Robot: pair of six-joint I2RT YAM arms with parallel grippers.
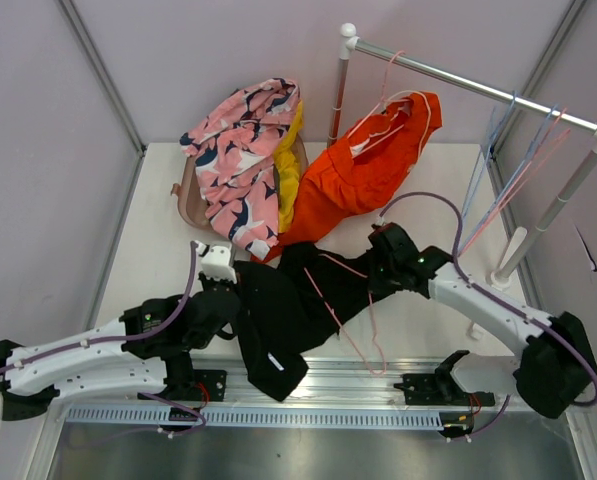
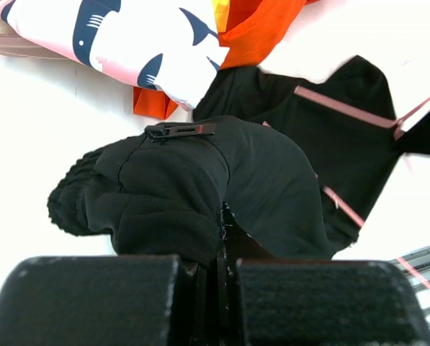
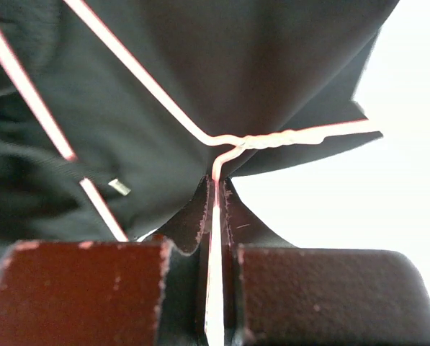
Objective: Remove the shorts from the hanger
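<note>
My right pincer (image 3: 216, 198) is clamped on the pink wire hanger (image 3: 272, 138) just beside its twisted neck. My left pincer (image 2: 222, 241) pinches a bunch of the black shorts (image 2: 272, 194), which lie on the bench (image 1: 158, 220) between the two. With both grips set, I reckon the next move is drawing them apart so the cloth slides off the wire.

A flat white table (image 1: 148, 260) fills the middle of the top view. At the upper right stands a clothes rack with a shiny silver bar (image 1: 478, 85) on white posts (image 1: 568, 195). Thin blue and pink wire hangers (image 1: 490, 148) hang on that bar. A brownish see-through thing (image 1: 186, 195) lies at the table's upper left. A grey metal rail (image 1: 328, 385) runs along the bottom. Pale purple walls (image 1: 38, 120) stand behind.
</note>
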